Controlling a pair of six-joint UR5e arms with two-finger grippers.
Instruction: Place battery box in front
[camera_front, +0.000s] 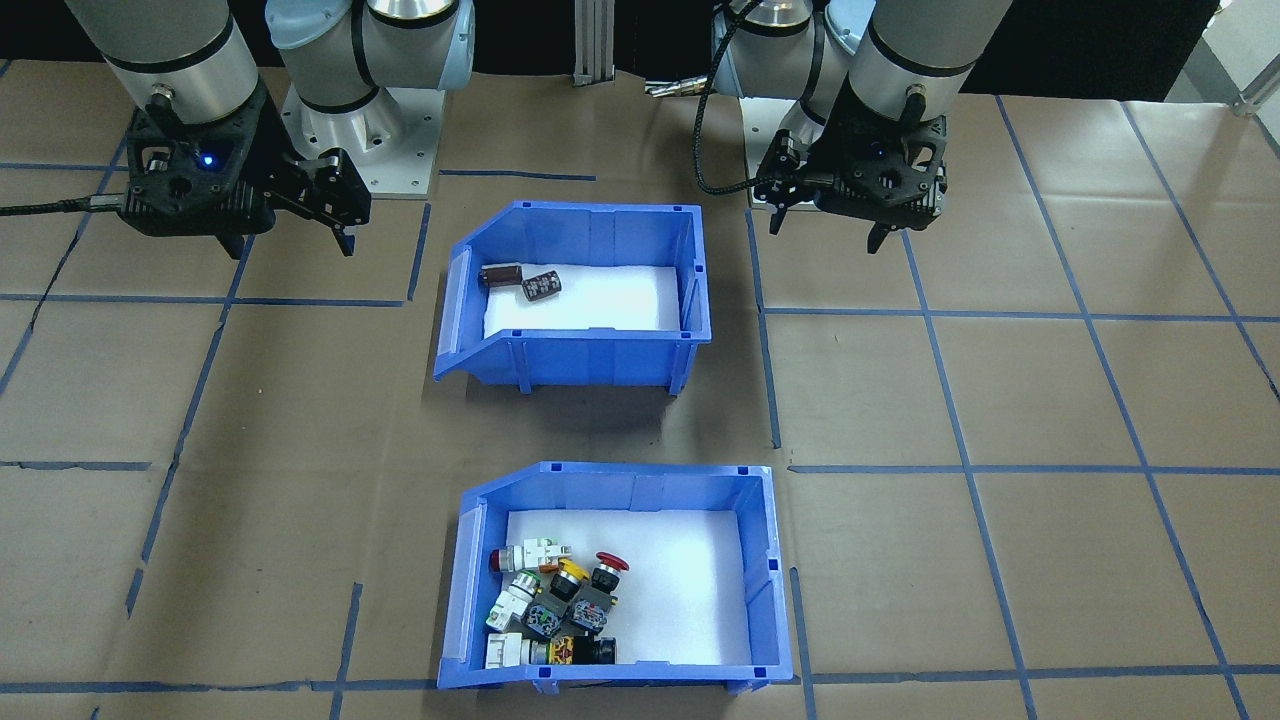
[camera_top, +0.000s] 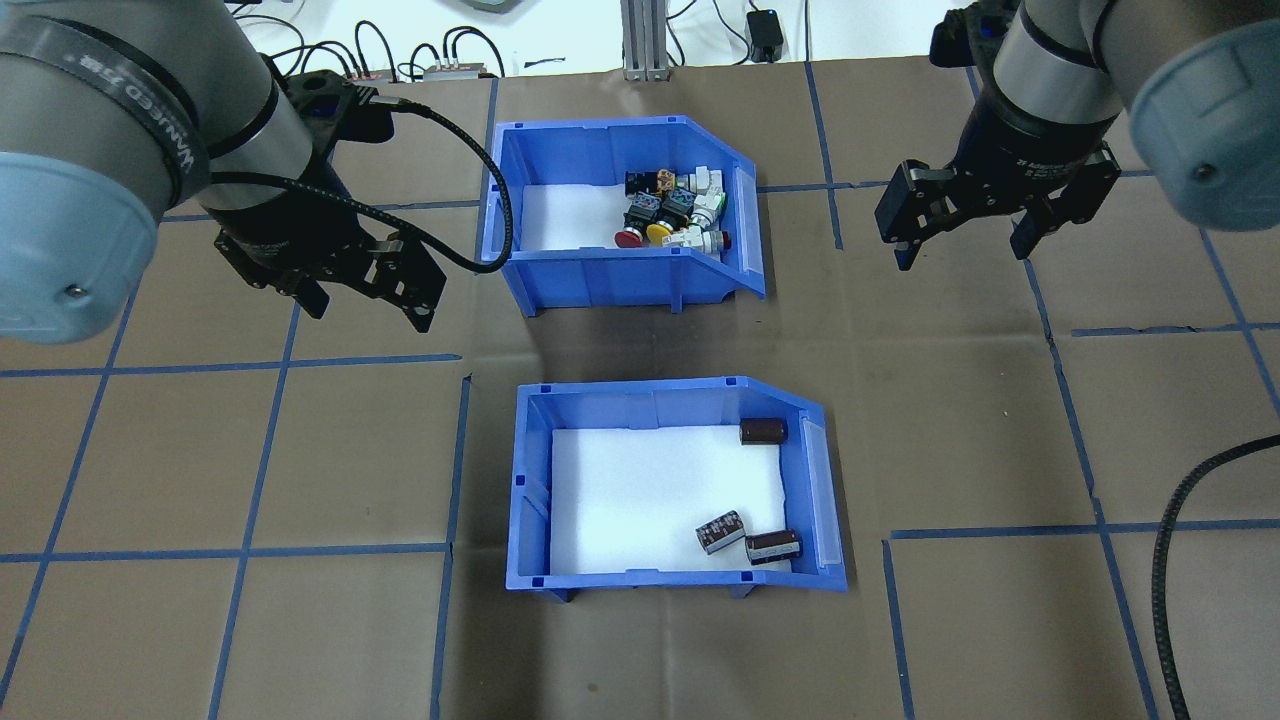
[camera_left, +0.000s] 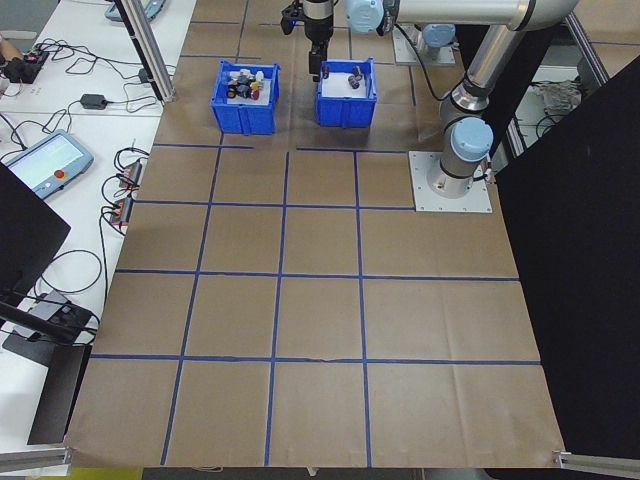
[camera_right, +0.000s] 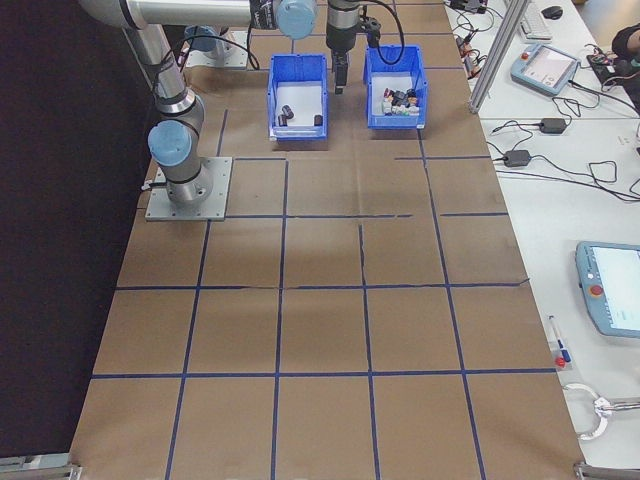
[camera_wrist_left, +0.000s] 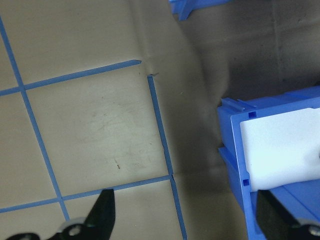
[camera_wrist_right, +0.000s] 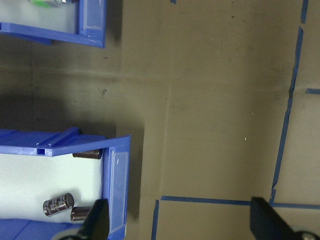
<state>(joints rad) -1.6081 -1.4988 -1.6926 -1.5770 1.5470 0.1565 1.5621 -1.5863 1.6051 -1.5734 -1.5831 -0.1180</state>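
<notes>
Your battery box (camera_top: 660, 410) sits on the table (camera_top: 1000, 430) at 6 o'clock from the switch bin (camera_top: 600, 270) in the overhead view. Left gripper (camera_top: 365, 305) and right gripper (camera_top: 965, 245) hover released, grasping nothing.

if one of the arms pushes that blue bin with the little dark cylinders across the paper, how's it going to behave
The blue plastic bin with the white foam floor looks rigid, so it should probably slide as one piece. It holds only three small dark cylinders, so it is likely light and could skid or twist easily. The cylinders lie on their sides, loose, and may roll about inside.
</notes>
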